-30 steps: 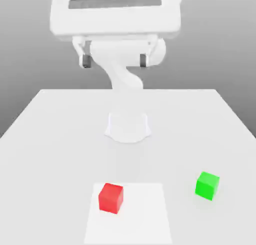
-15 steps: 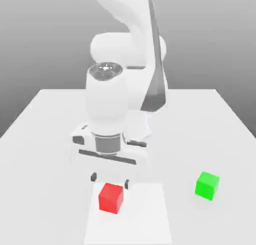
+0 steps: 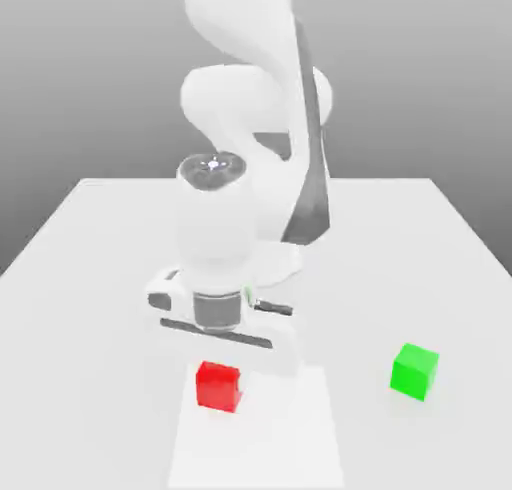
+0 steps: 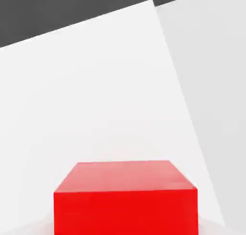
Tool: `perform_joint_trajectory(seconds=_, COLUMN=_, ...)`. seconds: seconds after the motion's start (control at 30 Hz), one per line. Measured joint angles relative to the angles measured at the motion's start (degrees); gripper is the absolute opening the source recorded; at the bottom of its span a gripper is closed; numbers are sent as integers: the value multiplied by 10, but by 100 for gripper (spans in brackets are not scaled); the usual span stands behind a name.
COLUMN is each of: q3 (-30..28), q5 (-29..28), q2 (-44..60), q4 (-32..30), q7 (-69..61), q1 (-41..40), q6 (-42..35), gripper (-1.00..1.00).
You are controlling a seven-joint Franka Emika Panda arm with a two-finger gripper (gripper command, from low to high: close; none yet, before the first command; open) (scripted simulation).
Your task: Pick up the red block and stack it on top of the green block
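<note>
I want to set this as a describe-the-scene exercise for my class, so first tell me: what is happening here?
A white robot arm in a simulation is bent down over a red block, with its hand directly above it. The red block is over a lighter square patch of the white table and looks slightly lifted. The green block, where the red one is meant to be stacked, stands apart toward the exterior view's right with nothing on it. So the job looks to be at the pick-up stage.

The arm [image 3: 240, 178] now sits lower than half a second ago, its hand down over the red block [image 3: 219, 385]. The hand's body covers the block's top edge.
</note>
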Motion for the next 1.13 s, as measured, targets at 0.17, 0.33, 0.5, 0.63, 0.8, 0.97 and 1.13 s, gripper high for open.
perform_joint_trajectory(seconds=0.17, q3=32, q5=17, q2=-35, q4=0, q7=-34, q1=62, q6=-32, gripper=-100)
perform_joint_trajectory(seconds=0.33, q3=59, q5=29, q2=-53, q4=2, q7=-69, q1=136, q6=-50, gripper=-100)
perform_joint_trajectory(seconds=0.5, q3=88, q5=32, q2=-68, q4=5, q7=-97, q1=202, q6=-67, gripper=-100)
perform_joint_trajectory(seconds=0.63, q3=115, q5=30, q2=-77, q4=7, q7=-117, q1=248, q6=-80, gripper=-100)
perform_joint_trajectory(seconds=0.8, q3=137, q5=12, q2=-62, q4=11, q7=-120, q1=278, q6=-70, gripper=-100)
perform_joint_trajectory(seconds=0.97, q3=132, q5=-30, q2=1, q4=14, q7=-91, q1=275, q6=-12, gripper=-100)
perform_joint_trajectory(seconds=1.13, q3=123, q5=-57, q2=42, q4=15, q7=-72, q1=280, q6=26, gripper=100)
